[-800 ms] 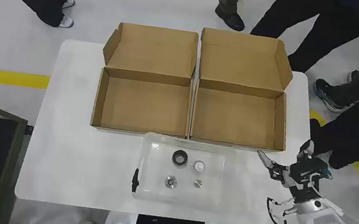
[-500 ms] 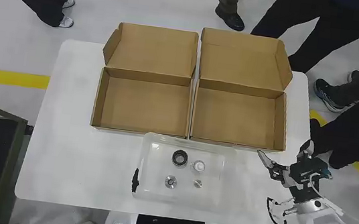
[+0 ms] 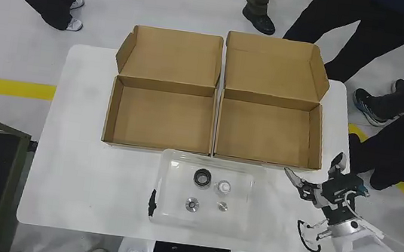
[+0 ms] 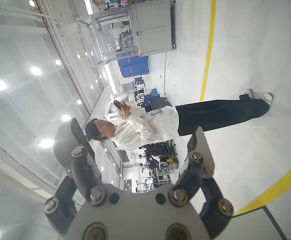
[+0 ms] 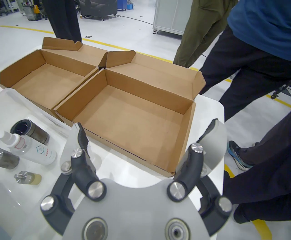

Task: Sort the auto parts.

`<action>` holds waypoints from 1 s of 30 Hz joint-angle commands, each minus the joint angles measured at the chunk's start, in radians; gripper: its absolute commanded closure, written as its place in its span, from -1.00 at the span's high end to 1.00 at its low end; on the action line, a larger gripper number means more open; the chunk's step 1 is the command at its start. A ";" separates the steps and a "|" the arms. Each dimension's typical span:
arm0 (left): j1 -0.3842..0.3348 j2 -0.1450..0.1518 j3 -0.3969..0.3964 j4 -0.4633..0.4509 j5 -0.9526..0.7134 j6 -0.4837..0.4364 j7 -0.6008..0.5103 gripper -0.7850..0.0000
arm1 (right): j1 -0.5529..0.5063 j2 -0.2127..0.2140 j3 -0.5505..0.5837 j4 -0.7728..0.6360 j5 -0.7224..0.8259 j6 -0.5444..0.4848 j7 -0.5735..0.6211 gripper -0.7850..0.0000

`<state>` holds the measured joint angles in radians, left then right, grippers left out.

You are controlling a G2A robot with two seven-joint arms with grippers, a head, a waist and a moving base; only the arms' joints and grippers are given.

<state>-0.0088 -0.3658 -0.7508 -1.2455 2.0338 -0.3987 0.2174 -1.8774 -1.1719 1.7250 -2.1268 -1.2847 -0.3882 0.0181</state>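
Observation:
A clear plastic tray [image 3: 175, 161] near the table's front edge holds several auto parts: a dark cylinder [image 3: 201, 177] [image 5: 29, 132], a small white bottle [image 3: 223, 186] [image 5: 30, 148], a grey metal piece [image 3: 191, 204] [image 5: 8, 160] and a small brass piece [image 3: 222, 206] [image 5: 27, 178]. My right gripper [image 3: 295, 202] [image 5: 146, 127] stands open and empty just right of the tray, over the table's front right corner. My left gripper [image 4: 135, 127] is open and empty, pointing out into the room.
Two open, empty cardboard boxes sit side by side behind the tray: the left box [image 3: 161, 119] [image 5: 48, 81] and the right box [image 3: 266, 131] [image 5: 136, 118]. The white table [image 3: 75, 171] has bare room at the left. People stand around the far and right sides.
My right gripper has shifted slightly left, toward the tray. Nothing else has moved.

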 commanded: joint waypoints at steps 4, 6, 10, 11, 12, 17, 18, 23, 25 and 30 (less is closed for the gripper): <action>0.000 0.000 0.000 0.000 0.000 0.000 0.000 1.00 | 0.060 0.006 -0.038 0.004 0.031 -0.125 0.012 1.00; 0.000 0.000 0.000 0.000 0.000 0.000 0.000 1.00 | 0.083 0.009 -0.051 0.006 0.035 -0.179 0.017 1.00; 0.000 0.000 0.000 0.000 0.000 0.000 0.000 1.00 | 0.118 0.016 -0.080 -0.002 0.038 -0.283 0.019 1.00; 0.000 0.000 0.000 0.000 0.000 0.000 0.000 1.00 | 0.124 0.017 -0.090 -0.004 0.039 -0.313 0.018 1.00; 0.000 0.000 0.000 0.000 0.000 0.000 0.000 1.00 | 0.131 0.019 -0.098 -0.007 0.031 -0.340 0.023 1.00; 0.000 0.000 0.000 0.000 0.000 0.000 0.000 1.00 | 0.147 0.026 -0.143 -0.016 0.016 -0.438 0.034 1.00; 0.000 0.000 0.000 0.000 0.000 0.000 0.000 1.00 | 0.147 0.027 -0.152 -0.015 0.016 -0.452 0.037 1.00; 0.000 0.000 0.000 0.000 0.000 0.000 0.000 1.00 | 0.157 0.033 -0.192 -0.012 -0.022 -0.502 0.060 1.00; 0.000 0.000 0.000 0.000 0.000 0.000 0.000 1.00 | 0.165 0.036 -0.210 -0.008 -0.045 -0.515 0.071 1.00; 0.000 0.000 0.000 0.000 0.000 0.000 0.000 1.00 | 0.185 0.041 -0.257 0.006 -0.110 -0.538 0.099 1.00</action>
<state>-0.0088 -0.3658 -0.7508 -1.2455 2.0338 -0.3987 0.2174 -1.6955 -1.1320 1.4762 -2.1243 -1.3849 -0.9255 0.1141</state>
